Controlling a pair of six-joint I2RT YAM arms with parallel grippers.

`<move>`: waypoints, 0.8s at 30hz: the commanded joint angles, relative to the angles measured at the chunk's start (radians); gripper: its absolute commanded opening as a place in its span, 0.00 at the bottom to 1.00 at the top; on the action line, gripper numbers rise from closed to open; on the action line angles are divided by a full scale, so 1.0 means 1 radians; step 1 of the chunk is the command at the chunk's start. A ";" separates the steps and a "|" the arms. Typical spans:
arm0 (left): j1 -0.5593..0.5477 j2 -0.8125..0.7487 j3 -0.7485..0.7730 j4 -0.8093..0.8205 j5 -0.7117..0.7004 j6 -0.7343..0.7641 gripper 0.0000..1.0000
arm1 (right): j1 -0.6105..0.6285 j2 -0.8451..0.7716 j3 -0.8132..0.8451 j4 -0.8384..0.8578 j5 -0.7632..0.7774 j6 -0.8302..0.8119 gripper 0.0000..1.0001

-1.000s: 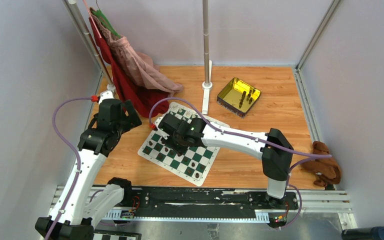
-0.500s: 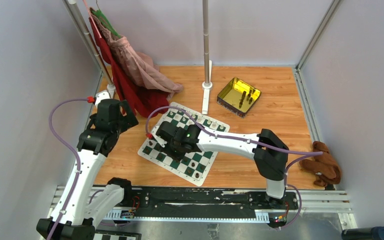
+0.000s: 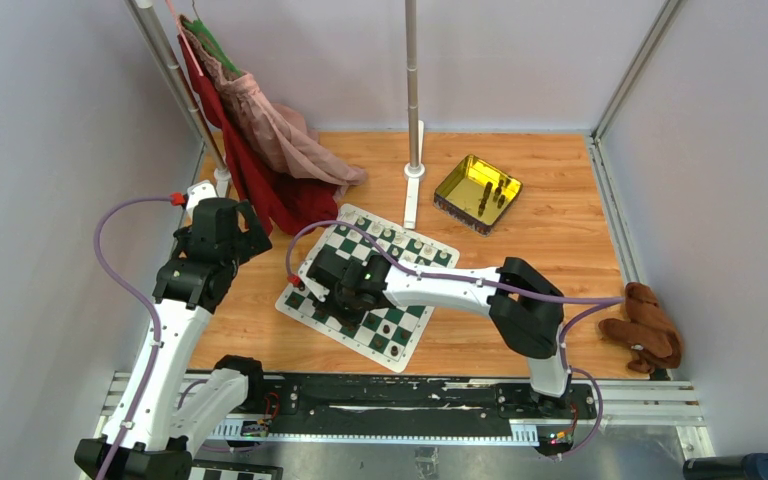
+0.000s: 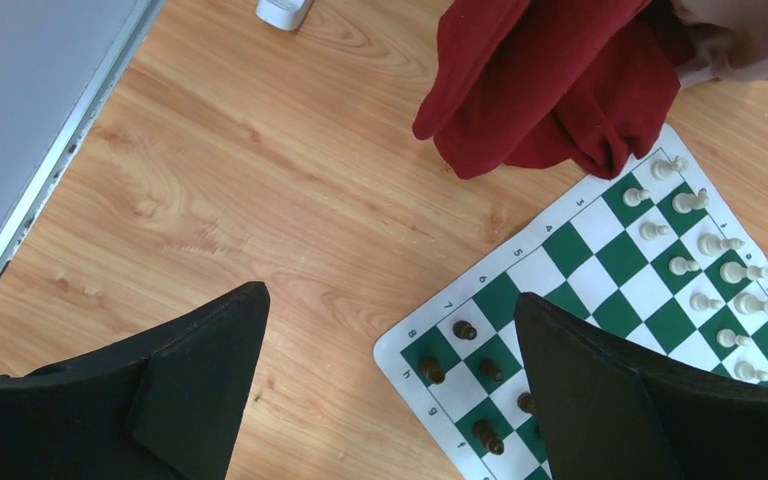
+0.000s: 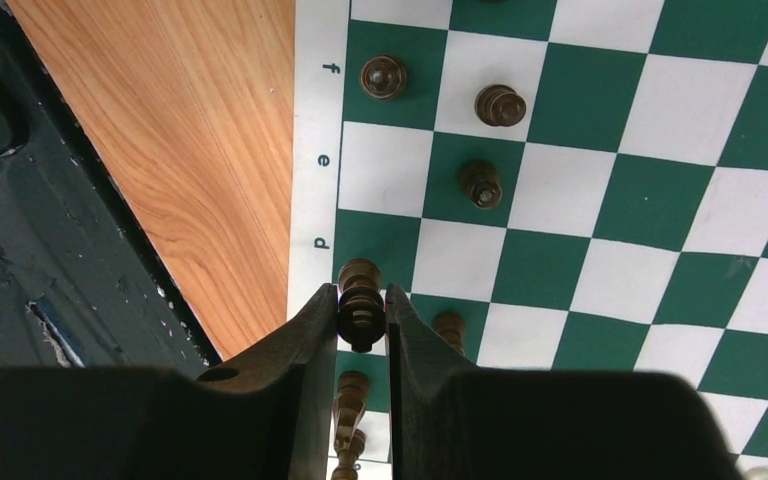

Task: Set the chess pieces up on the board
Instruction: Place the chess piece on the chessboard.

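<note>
Above the board point(image 5: 580, 100) edge, right tool point(image 5: 362, 298) pinches a dark piece point(image 5: 361, 318).

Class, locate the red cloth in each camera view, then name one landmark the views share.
Top external: red cloth hangs upper left, its hem near the far corner of the board.
Left wrist: red cloth at the top, right of centre, above the board.
Right wrist: not in it.
Shared landmark: the green-and-white board, seen in all three views.

Robot lab test cell: grey panel walls point(image 3: 50, 120), alu frame posts point(image 3: 633, 68), wood tabletop point(image 3: 550, 200), black mounting rail point(image 3: 410, 395).
</note>
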 commanded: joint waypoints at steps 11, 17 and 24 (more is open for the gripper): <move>0.017 -0.002 0.007 0.022 -0.029 0.027 1.00 | 0.015 0.020 -0.032 0.069 -0.001 -0.055 0.00; 0.018 -0.001 0.000 0.028 -0.029 0.028 1.00 | 0.015 0.028 -0.041 0.074 0.000 -0.055 0.00; 0.018 -0.001 -0.006 0.037 -0.028 0.029 1.00 | 0.015 0.024 -0.065 0.096 0.002 -0.058 0.00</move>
